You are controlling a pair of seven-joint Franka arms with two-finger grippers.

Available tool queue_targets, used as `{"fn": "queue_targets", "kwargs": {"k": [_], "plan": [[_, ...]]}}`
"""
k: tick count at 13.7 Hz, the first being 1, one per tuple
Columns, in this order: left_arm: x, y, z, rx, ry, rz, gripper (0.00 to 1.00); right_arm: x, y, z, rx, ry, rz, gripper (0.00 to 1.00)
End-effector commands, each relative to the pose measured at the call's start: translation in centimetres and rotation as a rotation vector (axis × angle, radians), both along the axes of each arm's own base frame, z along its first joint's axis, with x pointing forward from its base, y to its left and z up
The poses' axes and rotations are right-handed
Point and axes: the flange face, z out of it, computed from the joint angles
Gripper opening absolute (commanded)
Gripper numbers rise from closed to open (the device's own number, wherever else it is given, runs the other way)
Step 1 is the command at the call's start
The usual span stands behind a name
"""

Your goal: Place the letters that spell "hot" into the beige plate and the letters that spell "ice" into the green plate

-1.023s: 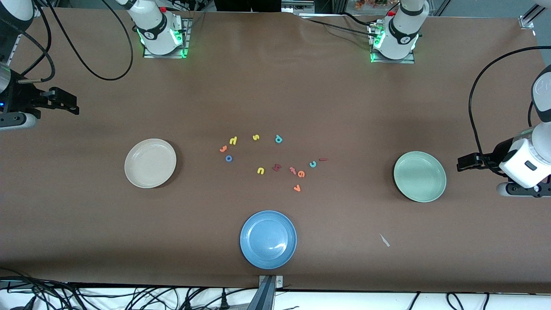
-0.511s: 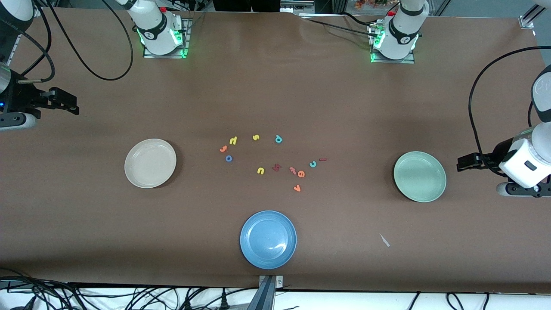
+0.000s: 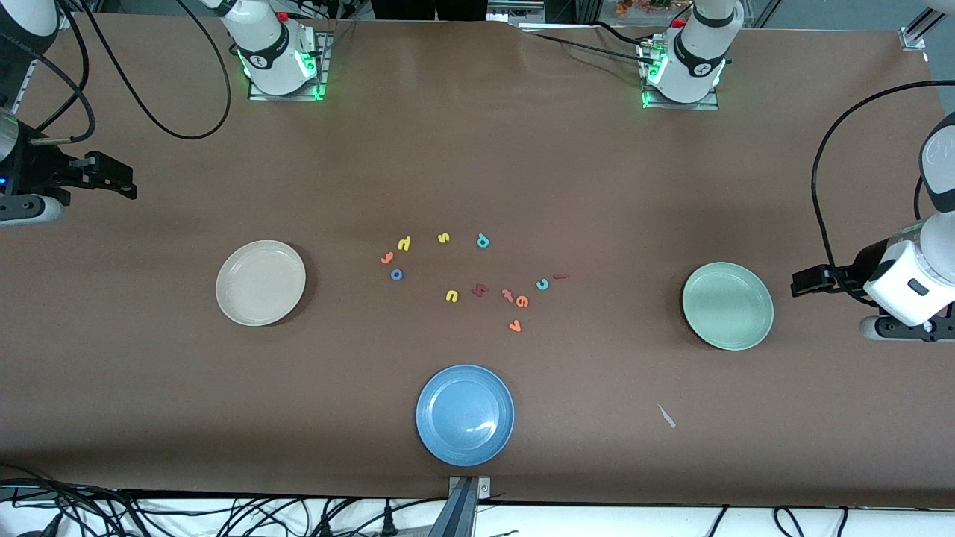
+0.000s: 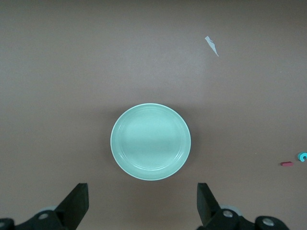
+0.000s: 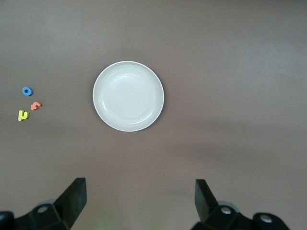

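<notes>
Both arms are waiting wide of the action, each folded out at its own end of the brown surface (image 3: 477, 149) with the wrist camera looking down. The left gripper (image 3: 809, 281) is hanging at the left arm's end, just outside the green plate (image 3: 727, 306), jaws spread wide and holding nothing; its wrist view is showing that plate (image 4: 150, 142) between the two fingers (image 4: 76, 203). The right gripper (image 3: 112, 175) is hovering at the right arm's end, jaws also standing wide apart and empty, with the beige plate (image 3: 260, 282) sitting in its wrist view (image 5: 128, 96). Neither plate is carrying a letter. All the foam letters are lying in a loose scatter mid-surface between the two plates. On the beige plate's side of the scatter, the yellow h (image 3: 404, 242), the orange t (image 3: 386, 257) and the blue o (image 3: 396, 274) are sitting close together. Toward the green plate, the teal c (image 3: 542, 284) is lying just beside the dark red i (image 3: 560, 277), and the orange e (image 3: 522, 301) is resting a little nearer the front camera. The blue plate (image 3: 465, 415) is sitting nearest the front camera, and a small white scrap (image 3: 666, 416) is lying on the bare surface toward the left arm's end.
</notes>
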Motion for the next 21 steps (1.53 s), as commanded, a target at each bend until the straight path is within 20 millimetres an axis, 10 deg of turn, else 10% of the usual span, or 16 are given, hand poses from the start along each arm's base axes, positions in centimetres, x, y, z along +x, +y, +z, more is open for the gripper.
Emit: {"fn": "queue_targets", "kwargs": {"k": [1, 7, 11, 21], "plan": [[-0.5, 0.0, 0.4, -0.019, -0.001, -0.021, 0.99, 0.2, -0.2, 0.5, 0.002, -0.009, -0.012, 1.00], [-0.5, 0.0, 0.4, -0.019, -0.001, -0.021, 0.99, -1.2, -0.8, 1.6, 0.058, 0.033, -0.049, 1.00], [-0.4, -0.1, 0.4, -0.019, -0.001, -0.022, 0.99, -3.4, 0.3, 6.1, 0.057, 0.091, -0.045, 1.00], [-0.5, -0.1, 0.5, -0.019, -0.003, -0.022, 0.99, 1.4, 1.0, 1.2, 0.071, 0.005, -0.061, 1.00]]}}
